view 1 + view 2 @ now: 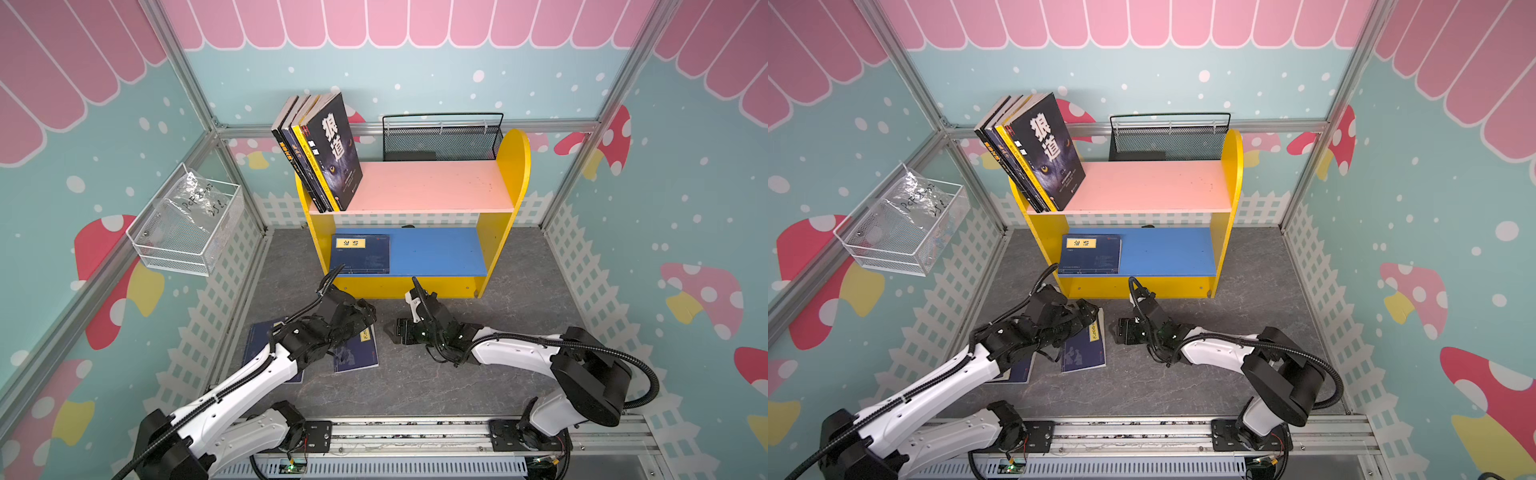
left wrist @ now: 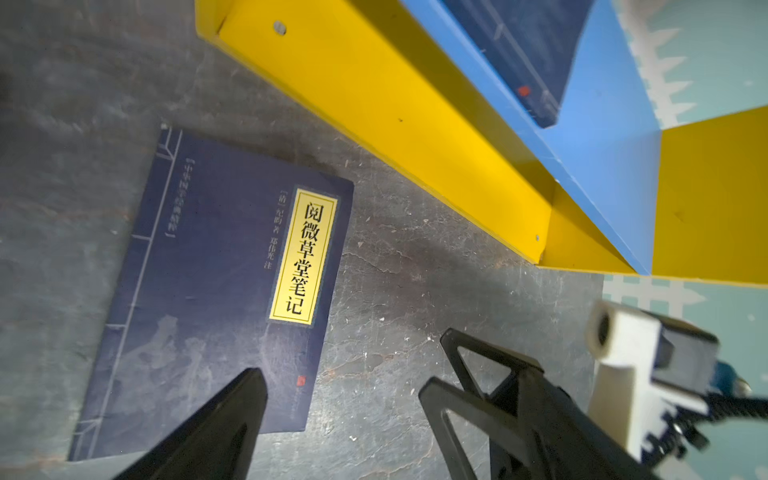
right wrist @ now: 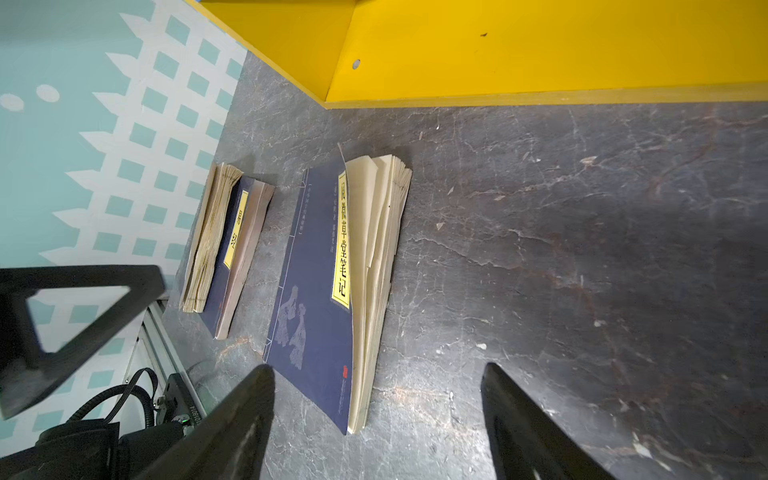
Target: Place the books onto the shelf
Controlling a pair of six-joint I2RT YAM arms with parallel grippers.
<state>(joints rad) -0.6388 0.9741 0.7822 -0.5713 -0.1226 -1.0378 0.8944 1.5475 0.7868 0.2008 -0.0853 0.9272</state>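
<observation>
The shelf [image 1: 436, 187] holds several books [image 1: 328, 149] leaning at the left of its pink board. A navy book [image 1: 361, 253] lies flat on the blue board. Three more navy books lie on the floor, one [image 1: 357, 353] in front of the shelf and two [image 1: 262, 349] partly under the left arm. My left gripper [image 1: 368, 318] hovers open over the nearer book [image 2: 216, 291], holding nothing. My right gripper [image 1: 392, 330] is open just right of it. That book [image 3: 316, 270] has fanned pages, and its corner lies between the right fingertips [image 3: 253, 390], untouched.
A black wire mesh basket [image 1: 442, 139] stands behind the shelf. A white wire basket [image 1: 187, 224] with a plastic bag hangs on the left wall. The arms' rail [image 1: 395, 436] runs along the front. Grey floor [image 1: 519, 316] lies right of the grippers.
</observation>
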